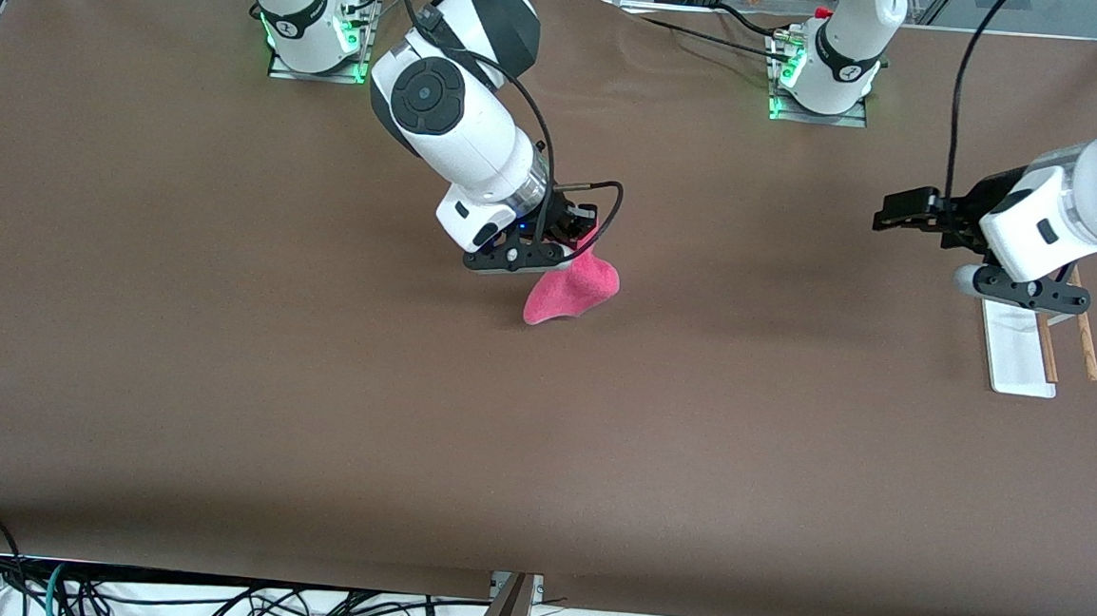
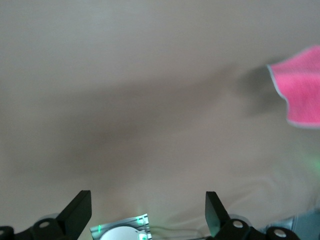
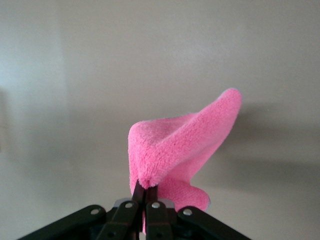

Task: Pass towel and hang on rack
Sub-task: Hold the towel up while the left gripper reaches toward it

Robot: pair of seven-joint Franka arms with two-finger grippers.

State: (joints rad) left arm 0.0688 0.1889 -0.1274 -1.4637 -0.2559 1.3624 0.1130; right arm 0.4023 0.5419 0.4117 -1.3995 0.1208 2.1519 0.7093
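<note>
readable text: none that I can spot
labels or brands: nothing legible on the arms, towel or rack

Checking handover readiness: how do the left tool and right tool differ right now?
The right tool is shut on the towel, which hangs from it over the middle of the table; the left tool is open and holds nothing. The right tool points down at the table; the left tool points down too, above the rack. Both are black two-finger tools on white arms.
</note>
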